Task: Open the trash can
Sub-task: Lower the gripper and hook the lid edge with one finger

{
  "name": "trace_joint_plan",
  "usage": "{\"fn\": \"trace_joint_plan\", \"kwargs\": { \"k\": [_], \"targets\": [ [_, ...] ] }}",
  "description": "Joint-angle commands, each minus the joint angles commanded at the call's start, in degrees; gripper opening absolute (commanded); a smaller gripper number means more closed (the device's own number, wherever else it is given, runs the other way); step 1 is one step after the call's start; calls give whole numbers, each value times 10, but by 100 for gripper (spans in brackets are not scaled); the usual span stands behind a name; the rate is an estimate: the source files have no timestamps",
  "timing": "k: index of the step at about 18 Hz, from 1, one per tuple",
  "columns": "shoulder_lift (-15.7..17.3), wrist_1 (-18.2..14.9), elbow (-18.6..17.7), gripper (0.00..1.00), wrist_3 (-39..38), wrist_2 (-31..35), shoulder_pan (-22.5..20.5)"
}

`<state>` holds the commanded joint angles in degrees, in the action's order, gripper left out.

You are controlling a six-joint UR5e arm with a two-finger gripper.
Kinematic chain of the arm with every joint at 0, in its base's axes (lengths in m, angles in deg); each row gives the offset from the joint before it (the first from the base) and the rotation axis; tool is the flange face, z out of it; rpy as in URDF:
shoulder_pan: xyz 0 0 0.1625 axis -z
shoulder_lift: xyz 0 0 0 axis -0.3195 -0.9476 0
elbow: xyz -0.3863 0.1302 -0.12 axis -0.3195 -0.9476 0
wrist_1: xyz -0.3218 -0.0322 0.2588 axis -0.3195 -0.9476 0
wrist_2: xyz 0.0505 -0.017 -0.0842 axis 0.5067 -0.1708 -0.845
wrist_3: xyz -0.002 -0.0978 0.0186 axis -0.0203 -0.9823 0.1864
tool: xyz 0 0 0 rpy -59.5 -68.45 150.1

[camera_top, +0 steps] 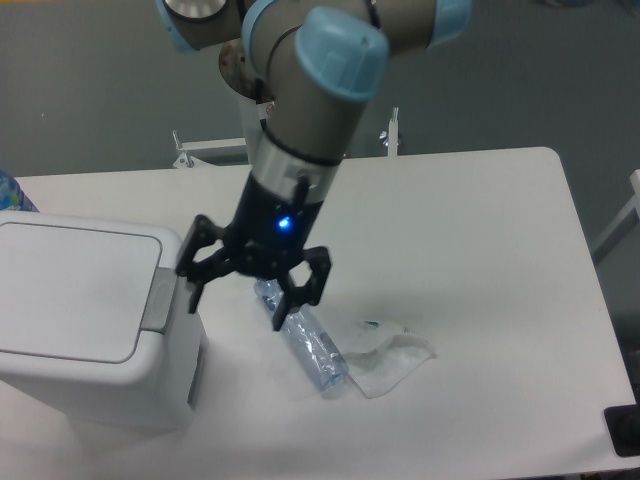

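Observation:
The trash can [80, 320] is a big white box at the table's left front, its flat lid down and a grey push tab [158, 298] on its right rim. My gripper [238, 306] hangs open just right of that tab, its left finger close beside the can's right edge, its right finger over the bottle. Nothing is between the fingers.
A crushed clear plastic bottle [305, 340] lies on the table right of the can, partly under the gripper. A crumpled clear wrapper [395, 360] lies beside the bottle's lower end. A blue object [12, 192] peeks in at the left edge.

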<state>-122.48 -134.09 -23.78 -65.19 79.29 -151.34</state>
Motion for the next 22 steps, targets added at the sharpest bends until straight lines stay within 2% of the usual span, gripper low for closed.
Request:
{"fn": "trace_joint_plan", "kwargs": {
  "k": [8,12,22],
  "targets": [
    [7,4,-15,100,-14,2,0],
    [22,4,-29,100,-13,2,0],
    [17,14,-33,100,-15,25,1]
  ]
}}
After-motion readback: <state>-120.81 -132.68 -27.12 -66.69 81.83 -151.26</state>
